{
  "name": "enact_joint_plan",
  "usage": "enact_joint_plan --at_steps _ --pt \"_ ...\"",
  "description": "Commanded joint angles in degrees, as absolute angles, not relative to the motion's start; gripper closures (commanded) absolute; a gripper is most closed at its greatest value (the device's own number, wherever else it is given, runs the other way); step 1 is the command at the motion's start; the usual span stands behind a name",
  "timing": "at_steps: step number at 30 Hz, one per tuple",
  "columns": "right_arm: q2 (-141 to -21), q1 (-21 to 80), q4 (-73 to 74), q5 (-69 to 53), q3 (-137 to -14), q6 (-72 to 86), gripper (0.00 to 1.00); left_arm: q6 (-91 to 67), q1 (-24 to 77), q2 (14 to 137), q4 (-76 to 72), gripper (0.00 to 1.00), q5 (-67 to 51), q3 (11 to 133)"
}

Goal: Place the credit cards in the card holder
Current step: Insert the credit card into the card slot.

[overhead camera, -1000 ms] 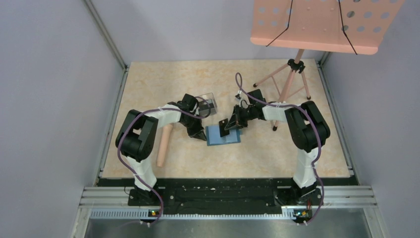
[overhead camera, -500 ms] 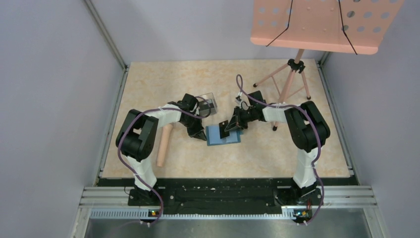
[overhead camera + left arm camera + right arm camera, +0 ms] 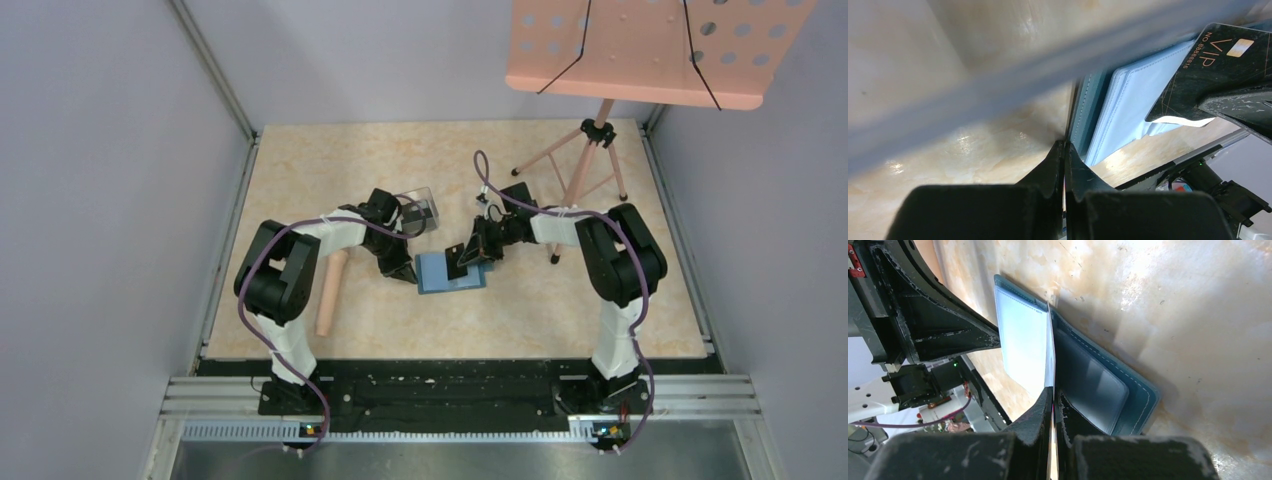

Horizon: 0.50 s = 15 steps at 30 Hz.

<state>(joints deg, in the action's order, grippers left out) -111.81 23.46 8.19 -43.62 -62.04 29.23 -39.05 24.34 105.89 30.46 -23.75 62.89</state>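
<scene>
One card (image 3: 1198, 75) — edge-on in right pincer (image 3: 1053, 394)

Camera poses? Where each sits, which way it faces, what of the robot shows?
Top external: above and behind the bases, looking down on the table; left arm and right arm show, left gripper and right gripper meeting at the card holder.
Left wrist: low over the table, facing along its shut fingers to the open card holder's edge.
Right wrist: facing along its fingers, shut on a credit card seen edge-on.
Shared: both wrist views show the card holder and that card.
</scene>
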Motion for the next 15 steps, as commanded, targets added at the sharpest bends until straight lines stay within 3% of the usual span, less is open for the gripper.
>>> enact_joint_plan --at_steps 1,15 --pt "-112.40 23.79 9.82 -42.44 -62.09 26.11 1.00 -38.61 24.41 107.05 30.25 1.00 -22.94 63.79" --pt "-113.44 24.76 1.67 -47.38 -58.43 33.33 1.00 -40.12 25.30 107.39 28.84 1.00 -24.13 63.21"
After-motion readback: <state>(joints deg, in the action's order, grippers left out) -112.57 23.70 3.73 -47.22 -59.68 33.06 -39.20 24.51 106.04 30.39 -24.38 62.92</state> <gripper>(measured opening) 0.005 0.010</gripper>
